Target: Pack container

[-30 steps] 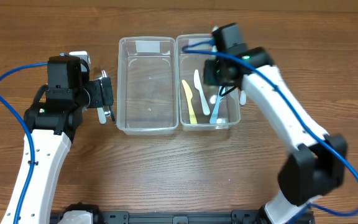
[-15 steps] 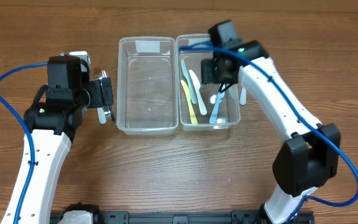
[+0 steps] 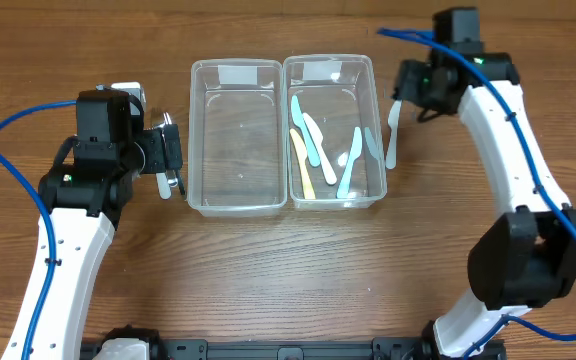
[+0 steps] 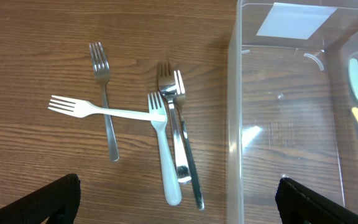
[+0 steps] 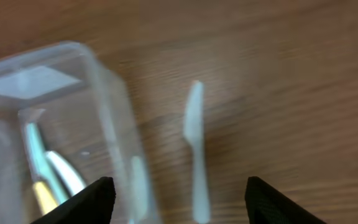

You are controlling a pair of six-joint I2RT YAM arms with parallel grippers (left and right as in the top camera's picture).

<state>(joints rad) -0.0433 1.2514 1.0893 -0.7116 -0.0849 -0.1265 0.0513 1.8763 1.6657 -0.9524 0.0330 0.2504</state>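
Right gripper (image 5: 178,202): parted, nothing held; positioned over stray knife (image 5: 196,149), presumably for collection.
Left gripper (image 4: 179,205): fully parted, nothing held; stationed above forks (image 4: 169,143).

A brown wooden table (image 3: 268,270) lies beneath the left claw (image 3: 173,162) and the right claw (image 3: 406,95), its grain running side to side. Below the right claw the wood looks blurred; below the left it shows sharp, dark streaks.
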